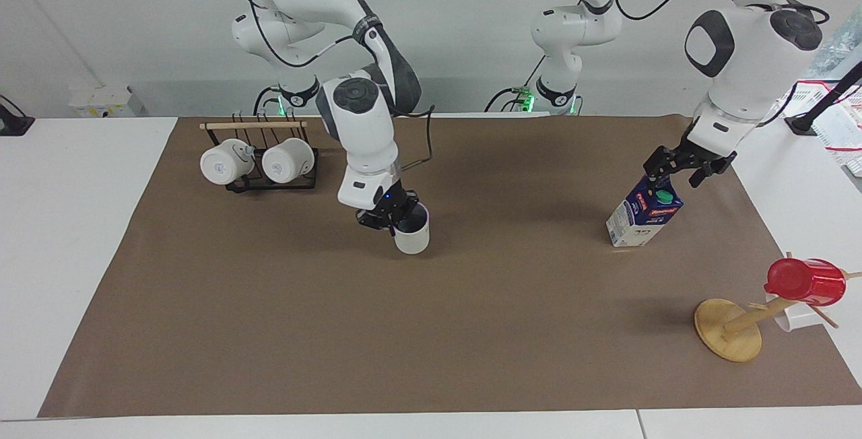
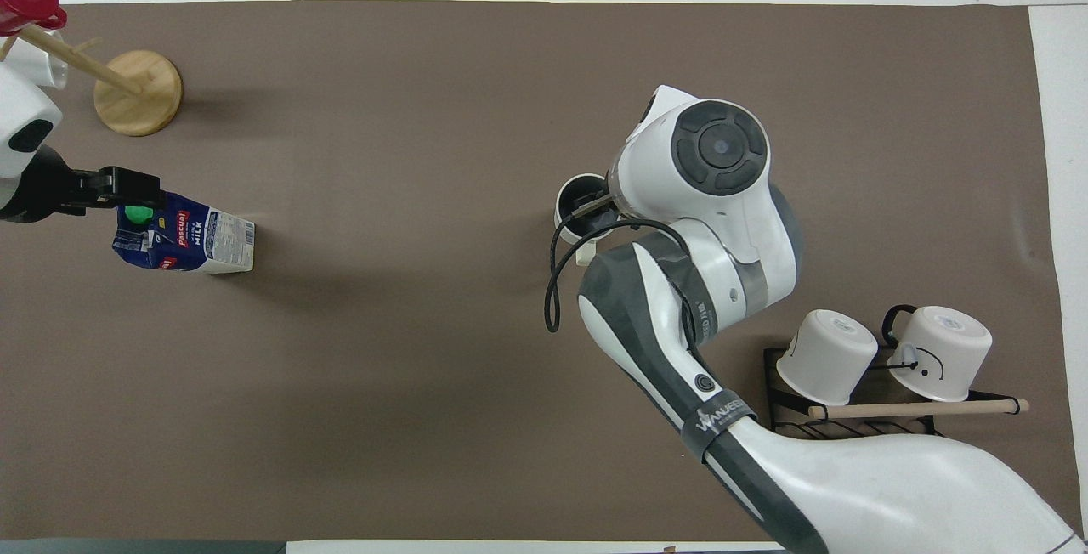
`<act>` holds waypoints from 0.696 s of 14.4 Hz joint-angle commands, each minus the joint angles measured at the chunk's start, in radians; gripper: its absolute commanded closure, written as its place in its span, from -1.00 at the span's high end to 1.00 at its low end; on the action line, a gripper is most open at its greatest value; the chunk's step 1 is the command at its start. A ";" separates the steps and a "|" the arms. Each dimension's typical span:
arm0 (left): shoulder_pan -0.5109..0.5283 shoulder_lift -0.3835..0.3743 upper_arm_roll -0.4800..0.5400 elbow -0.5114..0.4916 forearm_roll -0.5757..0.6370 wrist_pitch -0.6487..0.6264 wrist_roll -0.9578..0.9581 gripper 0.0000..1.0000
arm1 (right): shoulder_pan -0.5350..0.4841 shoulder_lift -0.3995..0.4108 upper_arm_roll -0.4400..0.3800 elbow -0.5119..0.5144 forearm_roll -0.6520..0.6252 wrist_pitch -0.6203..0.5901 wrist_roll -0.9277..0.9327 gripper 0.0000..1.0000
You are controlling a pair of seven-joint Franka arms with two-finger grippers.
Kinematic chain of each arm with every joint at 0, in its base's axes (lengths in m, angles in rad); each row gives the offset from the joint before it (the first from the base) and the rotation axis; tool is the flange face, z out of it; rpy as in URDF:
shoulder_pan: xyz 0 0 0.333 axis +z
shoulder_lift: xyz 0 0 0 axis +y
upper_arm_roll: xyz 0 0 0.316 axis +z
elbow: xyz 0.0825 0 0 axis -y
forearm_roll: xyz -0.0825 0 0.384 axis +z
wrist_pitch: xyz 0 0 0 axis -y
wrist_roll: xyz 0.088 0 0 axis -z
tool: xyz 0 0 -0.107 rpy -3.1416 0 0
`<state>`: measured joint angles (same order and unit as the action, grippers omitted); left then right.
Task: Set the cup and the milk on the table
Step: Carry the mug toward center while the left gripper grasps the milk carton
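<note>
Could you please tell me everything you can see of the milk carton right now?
The milk carton is a dark blue and white gable-top carton with a round green cap and a red label band. It stands upright on the brown sheet toward the left arm's end of the table. The left gripper is at its top, open.

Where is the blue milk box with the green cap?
The blue and white milk carton stands on the brown sheet toward the left arm's end of the table, nearer the robots than the wooden mug tree, under the left gripper.

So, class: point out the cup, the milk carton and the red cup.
cup (image 1: 412, 240), facing view, outer wall.
milk carton (image 1: 636, 218), facing view, side panel.
red cup (image 1: 807, 281), facing view, its side.
</note>
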<state>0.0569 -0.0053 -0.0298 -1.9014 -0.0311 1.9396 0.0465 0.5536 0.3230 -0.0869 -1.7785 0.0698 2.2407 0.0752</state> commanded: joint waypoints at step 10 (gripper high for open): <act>-0.002 -0.021 -0.007 -0.157 0.013 0.150 -0.071 0.59 | 0.034 -0.004 -0.001 -0.070 -0.122 0.063 0.196 -1.00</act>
<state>0.0580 -0.0039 -0.0406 -2.0338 -0.0311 2.0654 -0.0109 0.5747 0.3464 -0.0878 -1.8161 -0.0294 2.2670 0.2069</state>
